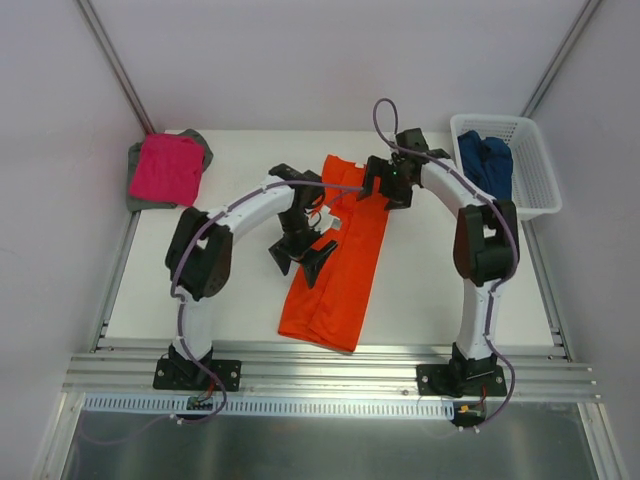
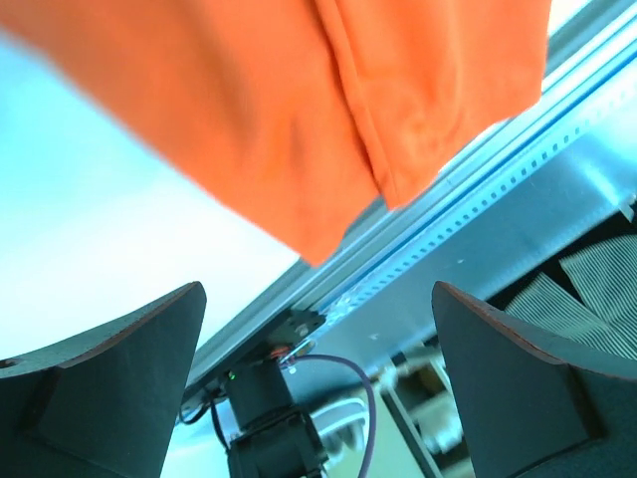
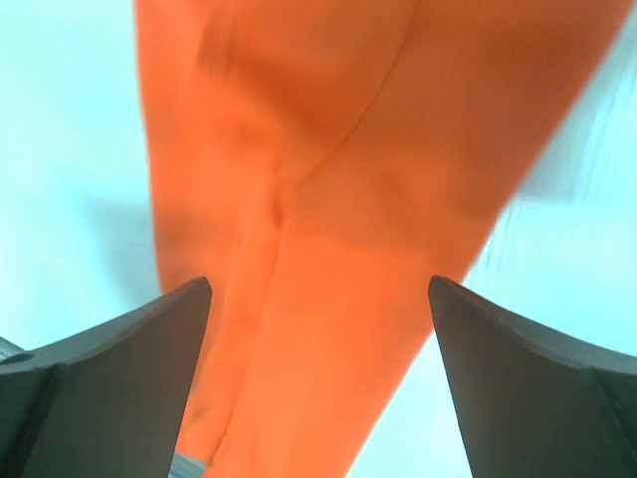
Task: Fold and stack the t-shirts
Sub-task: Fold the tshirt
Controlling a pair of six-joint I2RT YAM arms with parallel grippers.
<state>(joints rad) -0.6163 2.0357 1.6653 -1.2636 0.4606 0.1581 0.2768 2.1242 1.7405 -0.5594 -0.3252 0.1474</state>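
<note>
The bright orange t-shirt (image 1: 340, 262) lies folded lengthwise as a long strip in the middle of the table; it also shows in the left wrist view (image 2: 299, 110) and the right wrist view (image 3: 328, 199). My left gripper (image 1: 300, 260) is open and empty over the strip's left edge near its middle. My right gripper (image 1: 385, 185) is open and empty over the strip's far end. The magenta pink t-shirt (image 1: 166, 167) lies folded on the grey t-shirt (image 1: 204, 146) at the far left corner. The dark blue t-shirt (image 1: 486, 164) lies in the basket.
The white lattice basket (image 1: 536, 170) stands at the far right corner. Aluminium rails (image 1: 330, 365) run along the table's near edge, below the orange shirt's hem. The enclosure walls stand close to both sides.
</note>
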